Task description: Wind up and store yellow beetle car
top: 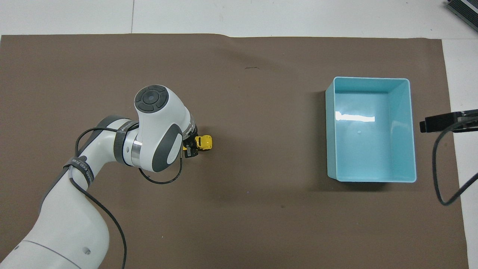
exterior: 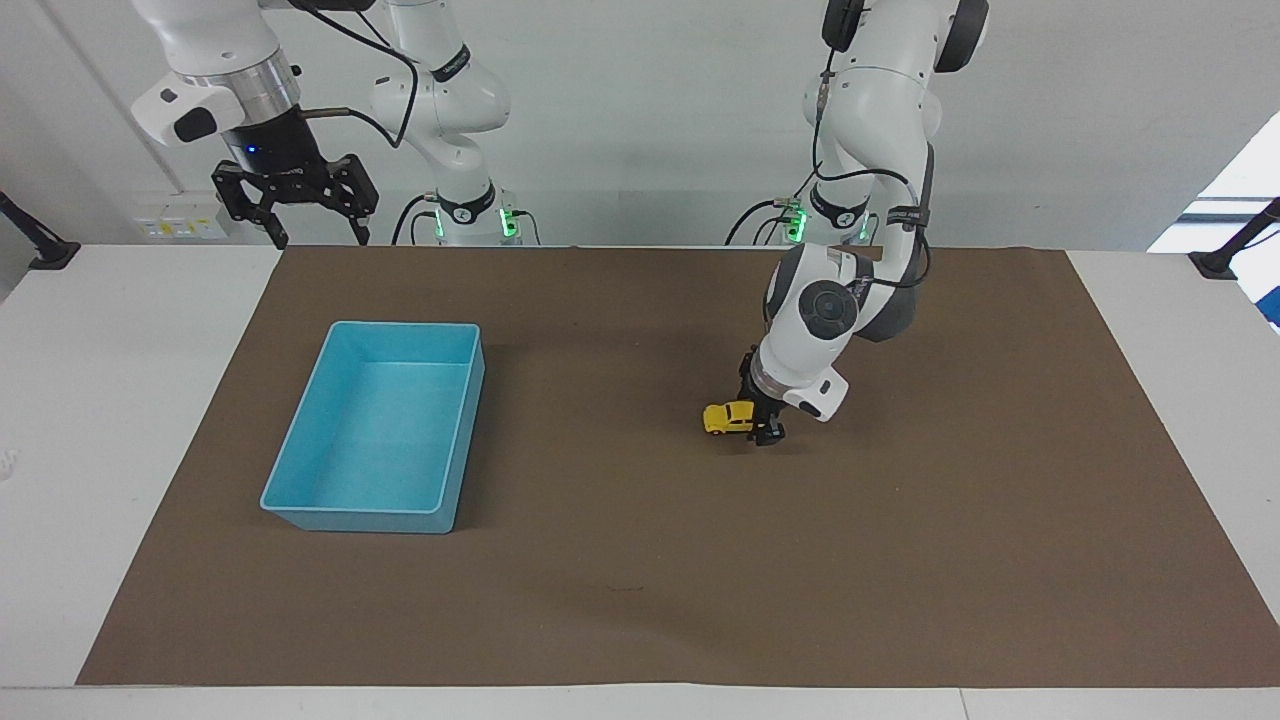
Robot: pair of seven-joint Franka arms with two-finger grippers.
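The yellow beetle car stands on the brown mat near the table's middle, its wheels on the mat. My left gripper is down at the mat and opening at the car's end that faces the left arm's end of the table. In the overhead view the car sticks out from under the left gripper, whose wrist hides most of the fingers. My right gripper waits open and empty, raised by the robots' edge at the right arm's end.
An empty light blue tray stands on the mat toward the right arm's end; it also shows in the overhead view. The mat covers most of the white table. The right gripper's dark tip shows beside the tray.
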